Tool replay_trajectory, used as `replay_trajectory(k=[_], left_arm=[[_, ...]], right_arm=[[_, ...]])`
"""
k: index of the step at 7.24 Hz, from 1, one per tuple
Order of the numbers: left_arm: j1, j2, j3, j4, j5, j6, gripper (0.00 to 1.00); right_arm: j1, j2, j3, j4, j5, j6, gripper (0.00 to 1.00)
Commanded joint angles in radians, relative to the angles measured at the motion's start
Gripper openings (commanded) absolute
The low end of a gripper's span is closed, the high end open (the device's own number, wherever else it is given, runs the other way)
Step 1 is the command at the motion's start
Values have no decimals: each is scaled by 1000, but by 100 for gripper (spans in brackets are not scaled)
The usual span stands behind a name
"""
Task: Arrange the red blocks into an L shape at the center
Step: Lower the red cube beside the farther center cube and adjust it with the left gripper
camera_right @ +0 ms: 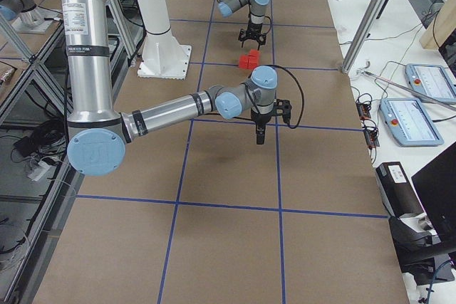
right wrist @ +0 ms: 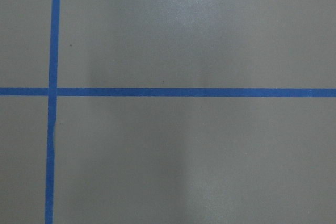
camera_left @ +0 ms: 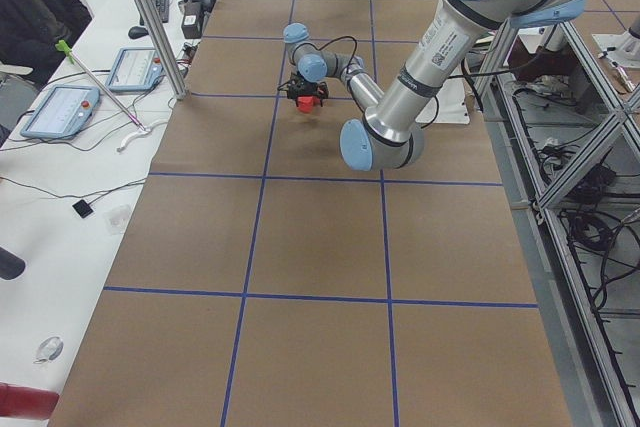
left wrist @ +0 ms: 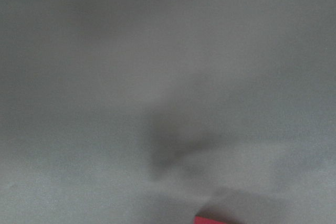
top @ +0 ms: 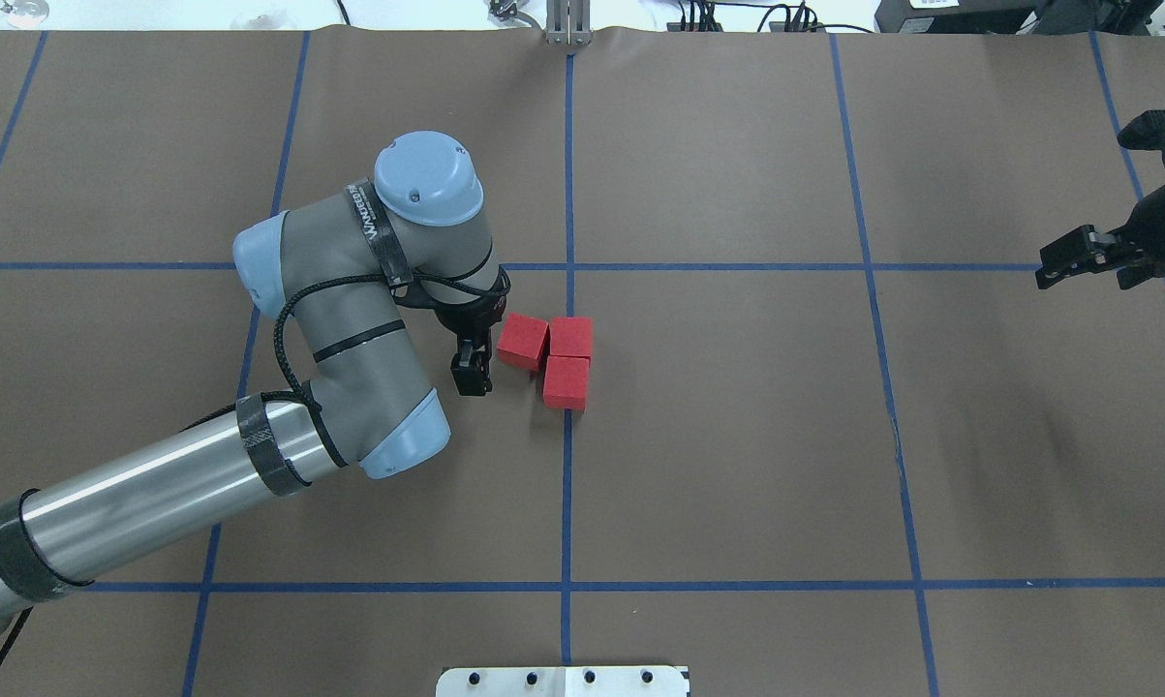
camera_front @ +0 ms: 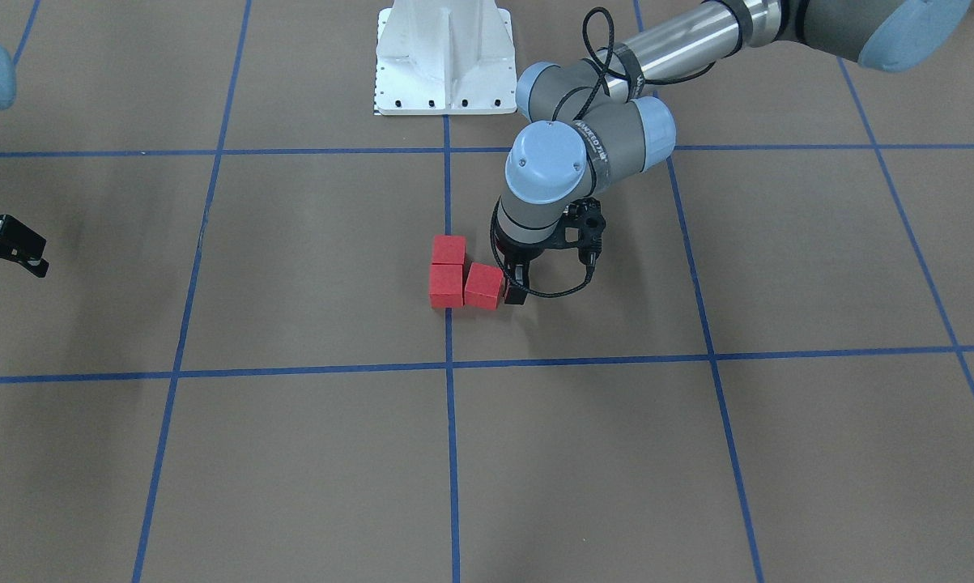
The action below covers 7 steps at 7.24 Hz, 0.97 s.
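Three red blocks lie together at the center [top: 640, 416], by the middle vertical tape line. Two of the blocks [top: 570, 337] [top: 566, 381] sit square in a row along the line. The third block [top: 523, 341] lies beside them, slightly turned, so they make a rough L. They also show in the front view [camera_front: 448, 249] [camera_front: 446, 285] [camera_front: 484, 286]. My left gripper [top: 474, 360] is low over the floor, just beside the turned block and not around it. It looks open and empty [camera_front: 512, 285]. My right gripper [top: 1052, 271] hangs far off to the side, open and empty.
The white metal base [camera_front: 442, 57] stands at the robot's side of the table. Blue tape lines [top: 567, 484] divide the brown floor into squares. My left forearm [top: 156, 503] lies across the near left square. Operator benches with tablets [camera_left: 60, 112] border the table.
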Motion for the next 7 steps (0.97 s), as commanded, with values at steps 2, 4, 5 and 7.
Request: replay_trajectory(k=[2,4,5,7], left_arm=[[25,1,-6,30,0,0,100],[27,7,-36,51,0,0,100],[28,7,-58,79,0,0,100],[36,8,-59,88,0,0,100]], right_arm=[[0,0,0,0,0,0,100],[0,0,0,0,0,1,100],[0,0,0,0,0,1,100],[0,0,0,0,0,0,100]])
